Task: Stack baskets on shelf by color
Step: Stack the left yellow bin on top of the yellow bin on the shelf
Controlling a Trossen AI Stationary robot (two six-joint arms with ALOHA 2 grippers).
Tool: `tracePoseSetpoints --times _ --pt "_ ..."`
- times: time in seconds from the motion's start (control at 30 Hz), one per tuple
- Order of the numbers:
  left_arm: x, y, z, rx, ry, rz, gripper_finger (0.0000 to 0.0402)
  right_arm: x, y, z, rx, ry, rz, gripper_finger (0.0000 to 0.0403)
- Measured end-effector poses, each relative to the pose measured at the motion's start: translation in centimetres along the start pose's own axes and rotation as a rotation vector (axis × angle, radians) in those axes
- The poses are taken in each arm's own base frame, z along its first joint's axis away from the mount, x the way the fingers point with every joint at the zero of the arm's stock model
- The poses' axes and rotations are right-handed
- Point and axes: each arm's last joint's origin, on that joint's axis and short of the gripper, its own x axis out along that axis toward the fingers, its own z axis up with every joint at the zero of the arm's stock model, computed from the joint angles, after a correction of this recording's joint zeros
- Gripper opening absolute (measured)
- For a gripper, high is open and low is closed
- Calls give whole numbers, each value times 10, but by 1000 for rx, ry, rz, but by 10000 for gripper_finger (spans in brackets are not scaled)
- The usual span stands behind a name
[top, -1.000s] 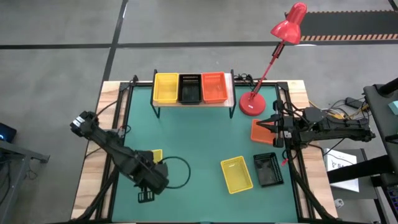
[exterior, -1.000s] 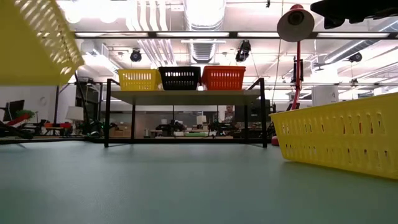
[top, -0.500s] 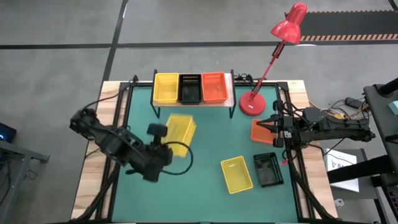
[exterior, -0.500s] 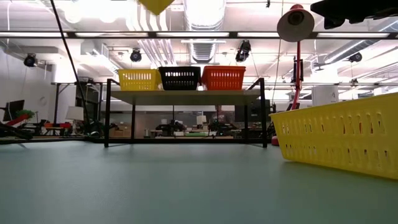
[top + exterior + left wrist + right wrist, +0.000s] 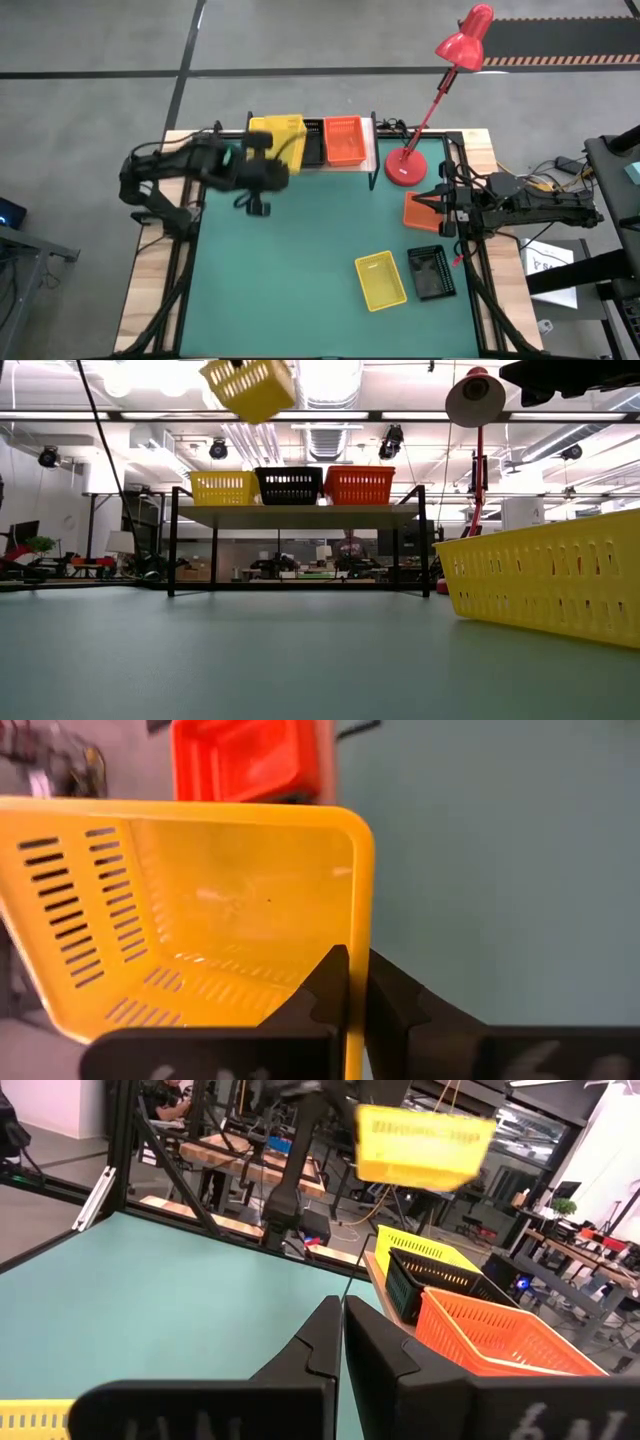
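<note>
Lying nearest, well short of the shelf [image 5: 311,163]: a yellow basket [image 5: 380,280] beside a black basket [image 5: 431,272]. Farther on, right gripper [image 5: 443,212], fingers pressed together on nothing, beside an orange basket [image 5: 419,212]. Farthest, left gripper [image 5: 272,150] clamped on a held basket's [image 5: 248,387] rim, lifted above the shelf's yellow end.

perforated plastic basket [image 5: 180,900], wood shelf [image 5: 296,514]

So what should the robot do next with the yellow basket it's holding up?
Probably lower it: the left end effector grips the carried yellow basket by its rim, high over the shelf, roughly above the shelf's yellow basket, where it would stack.
</note>
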Motion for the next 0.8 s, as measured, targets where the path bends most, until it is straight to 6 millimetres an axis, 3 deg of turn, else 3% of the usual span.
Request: tracePoseSetpoints --times 0.2,0.37,0.57,0.8 --pt "24 45 -13 -54 90 -3 0 0 0 0 0 0 0 9" --pt "43 69 -25 -74 148 -44 0 0 0 0 2 0 0 9" --pt "68 78 -38 -94 243 -83 0 0 0 -1 4 3 1 9" --pt "90 70 -46 -67 332 -129 0 0 1 -2 11 5 1 9"
